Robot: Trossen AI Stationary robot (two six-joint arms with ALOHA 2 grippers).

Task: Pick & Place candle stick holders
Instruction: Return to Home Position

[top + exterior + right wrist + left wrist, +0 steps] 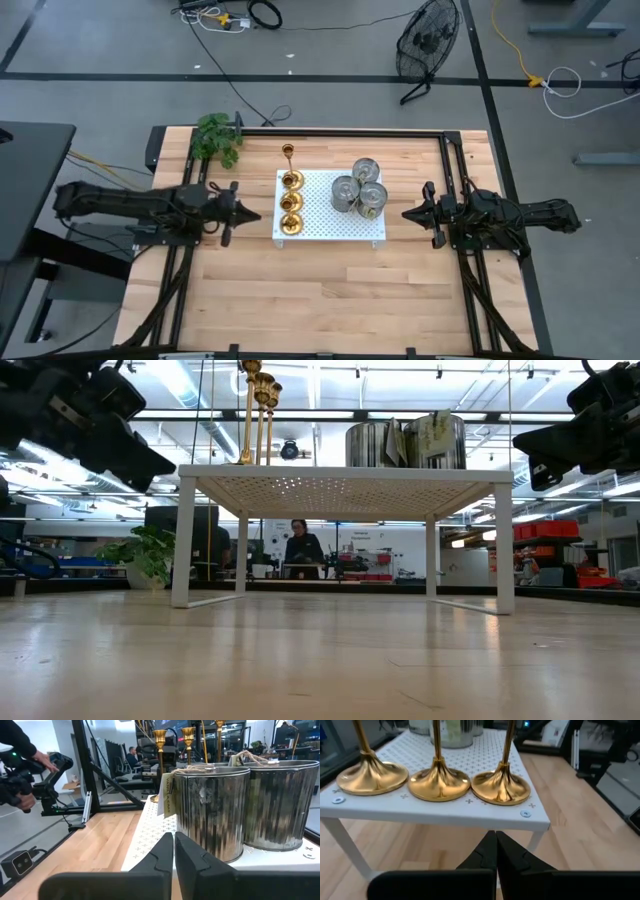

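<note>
Left wrist view: my left gripper (495,837) has its fingers pressed together on nothing, just short of the white shelf (470,817). Ahead and above its tips, the three candle stick holders (438,782) stand upright in a row along the shelf's near edge. My right gripper (173,837), likewise closed, faces the tins (212,805) and is the farther arm.

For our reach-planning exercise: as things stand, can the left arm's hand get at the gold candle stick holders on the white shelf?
Probably yes: the candle stick holders stand along the shelf edge facing the left hand, nothing between. The tins sit beyond them. The hand is shut, so must open first.
</note>
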